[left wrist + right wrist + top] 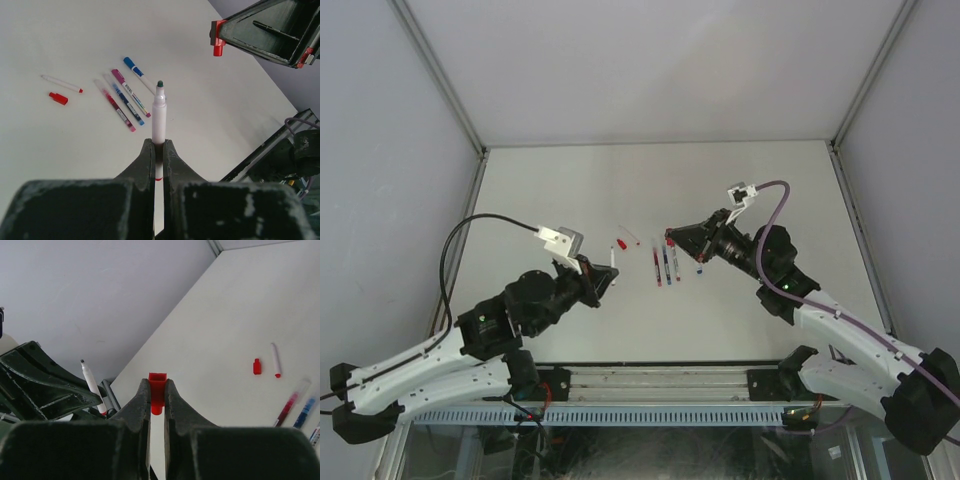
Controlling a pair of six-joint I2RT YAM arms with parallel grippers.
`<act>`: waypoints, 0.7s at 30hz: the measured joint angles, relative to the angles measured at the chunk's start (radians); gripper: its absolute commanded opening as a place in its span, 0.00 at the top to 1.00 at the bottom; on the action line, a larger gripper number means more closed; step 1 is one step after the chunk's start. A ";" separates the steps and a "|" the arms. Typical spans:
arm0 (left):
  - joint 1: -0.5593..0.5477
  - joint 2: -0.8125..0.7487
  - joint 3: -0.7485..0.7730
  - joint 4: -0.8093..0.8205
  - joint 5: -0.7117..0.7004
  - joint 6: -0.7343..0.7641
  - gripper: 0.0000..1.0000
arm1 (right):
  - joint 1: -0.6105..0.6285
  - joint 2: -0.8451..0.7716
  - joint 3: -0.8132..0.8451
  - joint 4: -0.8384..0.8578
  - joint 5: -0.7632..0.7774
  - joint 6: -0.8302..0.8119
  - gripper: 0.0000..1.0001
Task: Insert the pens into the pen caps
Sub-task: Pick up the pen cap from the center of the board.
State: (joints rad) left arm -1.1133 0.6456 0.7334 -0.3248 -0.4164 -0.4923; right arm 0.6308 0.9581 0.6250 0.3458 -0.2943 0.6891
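l gripper pinches pen tip-outward; r gripper pinches red cap.

Held pen: white barrel, dark tip bare, clamped in left gripper. Held red cap: open end outward, in right gripper. Desk centre: red-tipped pen uncapped, loose red cap just beside; four capped pens roughly parallel.
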 measured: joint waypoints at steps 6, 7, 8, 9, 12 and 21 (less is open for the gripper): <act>-0.002 -0.023 -0.001 0.005 -0.001 0.016 1.00 | 0.048 0.043 0.000 0.083 0.015 -0.001 1.00; -0.002 -0.025 -0.001 0.006 -0.001 0.018 1.00 | 0.060 0.051 0.001 0.089 0.024 -0.002 1.00; -0.002 -0.027 -0.001 0.007 -0.001 0.020 1.00 | 0.068 0.058 0.003 0.092 0.030 -0.005 1.00; -0.002 -0.031 -0.001 0.009 -0.001 0.025 1.00 | 0.074 0.065 0.006 0.093 0.036 -0.007 1.00; -0.002 -0.042 -0.014 0.029 0.001 0.038 1.00 | 0.105 0.096 0.039 0.092 0.055 -0.034 1.00; -0.002 -0.096 -0.068 0.074 0.019 0.060 1.00 | 0.184 0.158 0.197 0.095 0.087 -0.121 1.00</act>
State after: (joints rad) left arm -1.1152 0.5495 0.6651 -0.2504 -0.3977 -0.4328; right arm 0.8146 1.1160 0.8219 0.4404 -0.2077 0.5686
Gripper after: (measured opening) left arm 0.028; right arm 0.044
